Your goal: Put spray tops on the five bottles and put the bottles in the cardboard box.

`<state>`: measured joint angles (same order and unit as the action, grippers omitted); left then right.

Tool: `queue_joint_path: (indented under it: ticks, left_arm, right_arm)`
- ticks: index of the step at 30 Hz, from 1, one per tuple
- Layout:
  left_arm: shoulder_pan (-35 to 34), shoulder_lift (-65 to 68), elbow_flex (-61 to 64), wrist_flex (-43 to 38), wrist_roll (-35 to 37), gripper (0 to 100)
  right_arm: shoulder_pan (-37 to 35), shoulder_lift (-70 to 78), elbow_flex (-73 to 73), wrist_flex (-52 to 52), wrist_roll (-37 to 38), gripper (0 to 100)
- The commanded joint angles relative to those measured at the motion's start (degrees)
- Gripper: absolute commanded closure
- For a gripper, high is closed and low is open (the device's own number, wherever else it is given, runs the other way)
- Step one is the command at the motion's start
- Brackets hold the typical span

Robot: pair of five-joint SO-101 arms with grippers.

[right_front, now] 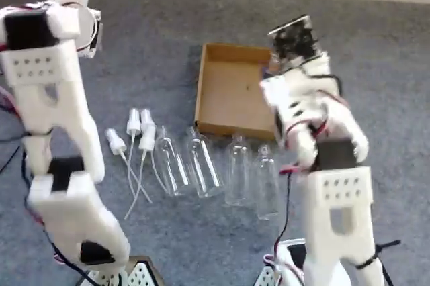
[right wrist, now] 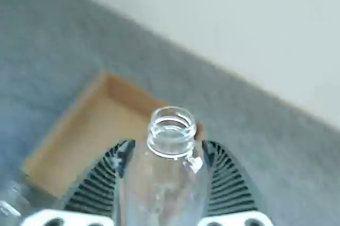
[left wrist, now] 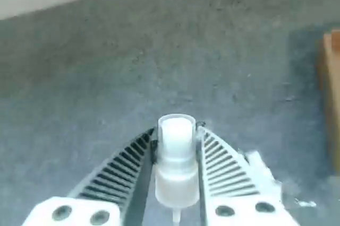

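We see a white spray top (left wrist: 175,167) pinched upright in the left gripper (left wrist: 176,135). The right gripper (right wrist: 169,147) holds a clear bottle (right wrist: 170,125) with no top on. Four more clear bottles (right_front: 205,165) lie side by side just next to the open brown cardboard box (right_front: 228,98). More spray tops (right_front: 134,123) with thin tubes lie beside them.

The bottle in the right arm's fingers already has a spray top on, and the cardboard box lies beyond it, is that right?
Not quite. In the right wrist view the bottle has a bare, open neck with nothing screwed on. The rest holds: the right fingers clamp it, and the cardboard box lies beyond.
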<state>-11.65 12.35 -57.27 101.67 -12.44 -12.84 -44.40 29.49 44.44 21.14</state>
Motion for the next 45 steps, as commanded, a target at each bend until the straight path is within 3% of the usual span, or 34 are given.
queue_joint_path:
  ticks: [1, 5, 11, 17, 21, 28, 45]
  left_arm:
    - [6.55, -22.9, 11.65, 0.35, 2.73, 99]
    - [16.04, -39.6, 21.49, -6.86, 8.18, 99]
    - [26.42, -46.55, 36.97, -32.88, 19.87, 99]
    - [36.88, -46.46, 47.87, -55.21, 20.66, 99]
    - [40.57, -46.46, 53.23, -64.53, 20.66, 99]
    - [42.51, -46.46, 55.96, -68.4, 20.92, 99]
    - [45.41, -46.99, 57.01, -65.67, 21.01, 99]
  right_arm:
    - [-5.05, -4.09, 5.93, -8.57, -4.84, 99.5]
    - [-8.31, -7.43, 16.13, -16.48, -8.35, 99.5]
    - [-13.58, -15.87, 26.51, -20.0, -8.7, 99.5]
    - [-15.87, -25.89, 33.19, -20.0, -11.08, 99.5]
    - [-15.87, -29.93, 36.0, -20.0, -11.08, 99.5]
    - [-15.87, -31.78, 37.41, -20.0, -11.25, 99.5]
    - [-15.6, -31.52, 37.14, -19.91, -11.34, 99.5]
